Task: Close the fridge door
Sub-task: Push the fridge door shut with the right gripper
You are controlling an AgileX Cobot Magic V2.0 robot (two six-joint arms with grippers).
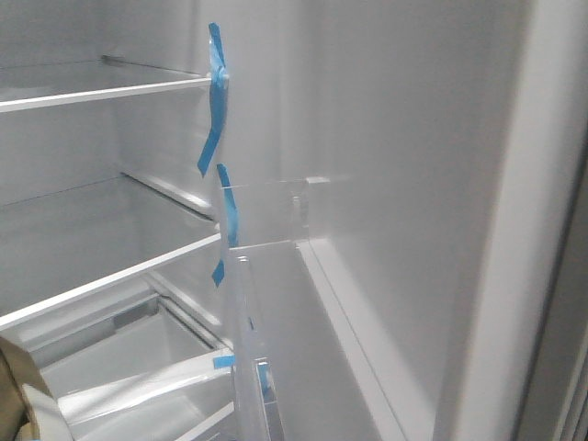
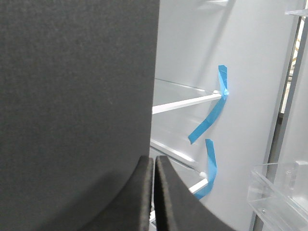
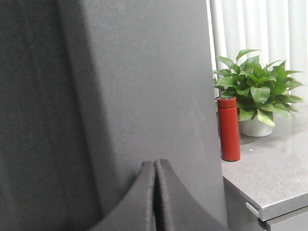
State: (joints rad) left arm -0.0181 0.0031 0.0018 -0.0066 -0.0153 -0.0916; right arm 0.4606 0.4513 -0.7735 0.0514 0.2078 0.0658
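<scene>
Clear plastic door bins (image 1: 253,367) sit in front of my front camera, low in the middle, marked with strips of blue tape (image 1: 217,101). They hang on the white inner lining of the tall fridge door (image 1: 413,184), which fills the right half of that view and stands wide open, its pale edge running down the far right. To the left I see the fridge's white interior with glass shelves (image 1: 101,92) and a clear drawer (image 1: 138,367) below; something tan (image 1: 14,386) pokes in at the lower left corner, too cropped to name.

On my left wrist camera, the left pincer (image 2: 154,192) is clenched, its black fingers (image 2: 171,202) pressed together with only a thin slit between them and nothing held. A matte dark grey panel (image 2: 77,106) blocks the whole side of that view next to it; past it I see the taped shelves and one clear bin.

On my right wrist camera, the right pincer (image 3: 155,197) is likewise clenched on nothing, fingers (image 3: 171,202) touching. A dark grey flat surface (image 3: 134,86) stands right in front of it. Beside that, a grey speckled stone tabletop (image 3: 269,178) carries a slim red cylindrical bottle (image 3: 228,128) and, just behind it, a leafy green plant in a white pot (image 3: 257,96), with white curtains (image 3: 260,29) beyond.
</scene>
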